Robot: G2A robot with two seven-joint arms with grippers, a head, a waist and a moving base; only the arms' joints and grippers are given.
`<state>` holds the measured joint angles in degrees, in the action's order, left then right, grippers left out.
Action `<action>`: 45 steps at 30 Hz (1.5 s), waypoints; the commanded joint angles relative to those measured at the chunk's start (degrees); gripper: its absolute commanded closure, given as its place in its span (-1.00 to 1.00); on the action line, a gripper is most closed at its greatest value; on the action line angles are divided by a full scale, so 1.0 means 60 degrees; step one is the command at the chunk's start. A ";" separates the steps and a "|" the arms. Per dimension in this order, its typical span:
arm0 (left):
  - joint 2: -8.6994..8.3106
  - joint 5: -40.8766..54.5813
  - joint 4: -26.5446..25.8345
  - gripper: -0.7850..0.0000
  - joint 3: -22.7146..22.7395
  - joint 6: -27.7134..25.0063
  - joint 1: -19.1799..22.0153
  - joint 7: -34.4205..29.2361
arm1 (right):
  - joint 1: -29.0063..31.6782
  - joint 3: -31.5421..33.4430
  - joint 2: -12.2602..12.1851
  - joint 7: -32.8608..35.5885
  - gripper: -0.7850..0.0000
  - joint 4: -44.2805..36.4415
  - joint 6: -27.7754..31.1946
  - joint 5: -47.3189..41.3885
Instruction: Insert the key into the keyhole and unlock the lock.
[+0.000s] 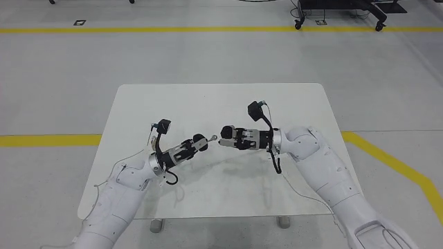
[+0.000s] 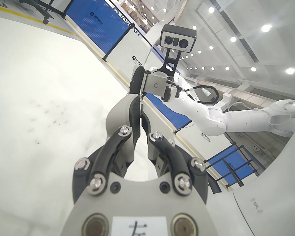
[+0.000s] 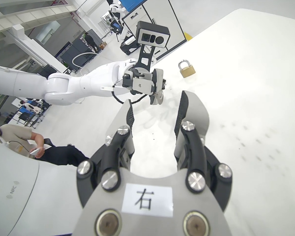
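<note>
A brass padlock (image 3: 186, 69) with its silver shackle lies flat on the white table (image 1: 291, 104), just beyond my left gripper (image 3: 158, 94). That gripper is shut on a small silver key (image 3: 159, 96), whose metal end sticks out past the fingertips. In the left wrist view its ribbed pads (image 2: 137, 114) are pressed together and hide the key. My right gripper (image 3: 157, 109) is open and empty, facing the left one across a short gap, with the key in line with the space between its fingers. From above, the left gripper (image 1: 205, 140) and right gripper (image 1: 223, 138) nearly meet tip to tip over the table's middle.
A thin white cable (image 1: 118, 166) trails over the table near the left arm. The table's far edge (image 1: 221, 85) and both side edges lie well away from the grippers.
</note>
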<state>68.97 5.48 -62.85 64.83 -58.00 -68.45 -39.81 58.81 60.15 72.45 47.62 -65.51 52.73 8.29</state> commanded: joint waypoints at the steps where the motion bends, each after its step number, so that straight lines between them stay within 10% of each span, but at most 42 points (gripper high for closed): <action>1: 0.0004 -0.0026 0.0002 1.00 -0.0027 0.0000 0.0012 -0.0012 | -0.0066 -0.0103 -0.0009 0.0143 0.02 0.0052 -0.0050 -0.0218; 13: -0.0018 -0.0365 -0.0222 1.00 -0.0081 0.0000 -0.0026 0.0010 | -0.0460 -0.0616 0.0000 0.0080 0.19 0.0417 -0.0159 -0.0202; 16: -0.0020 -0.0442 -0.0262 1.00 -0.0124 0.0000 -0.0035 0.0028 | -0.0502 -0.0705 0.0000 0.0024 0.36 0.0458 -0.0180 -0.0177; 19: -0.0028 -0.0480 -0.0262 1.00 -0.0153 0.0000 -0.0024 0.0053 | -0.0544 -0.0821 0.0003 -0.0005 1.00 0.0499 -0.0176 -0.0188; 24: -0.0052 -0.0701 -0.0352 1.00 -0.0193 0.0000 -0.0002 0.0066 | -0.0603 -0.0964 -0.0009 -0.0019 1.00 0.0580 -0.0102 -0.0247; 25: -0.0057 -0.0743 -0.0368 0.86 -0.0195 0.0000 -0.0014 0.0111 | -0.0613 -0.0975 -0.0015 -0.0046 1.00 0.0591 -0.0090 -0.0239; 26: -0.0062 -0.0792 -0.0369 -0.48 -0.0195 0.0000 -0.0022 0.0158 | -0.0619 -0.0986 -0.0020 -0.0084 1.00 0.0589 -0.0063 -0.0227; 27: -0.0073 -0.0941 -0.0388 -1.00 -0.0177 0.0000 -0.0004 0.0195 | -0.0613 -0.0996 -0.0024 -0.0135 1.00 0.0588 -0.0033 -0.0228; 37: -0.0486 -0.2335 -0.1444 -1.00 0.1297 0.0000 -0.0633 0.1179 | -0.0295 -0.0348 -0.0233 -0.1333 1.00 0.0529 0.0585 -0.0086; 45: -0.1058 -0.9384 -0.3290 -1.00 0.3911 0.0810 -0.2526 0.2570 | -0.0178 -0.0169 -0.0278 -0.1608 1.00 0.0531 0.0652 -0.0046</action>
<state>62.78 -45.48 -81.60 86.59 -54.91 -81.38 -27.56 57.74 59.13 70.78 37.98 -62.32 56.65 8.02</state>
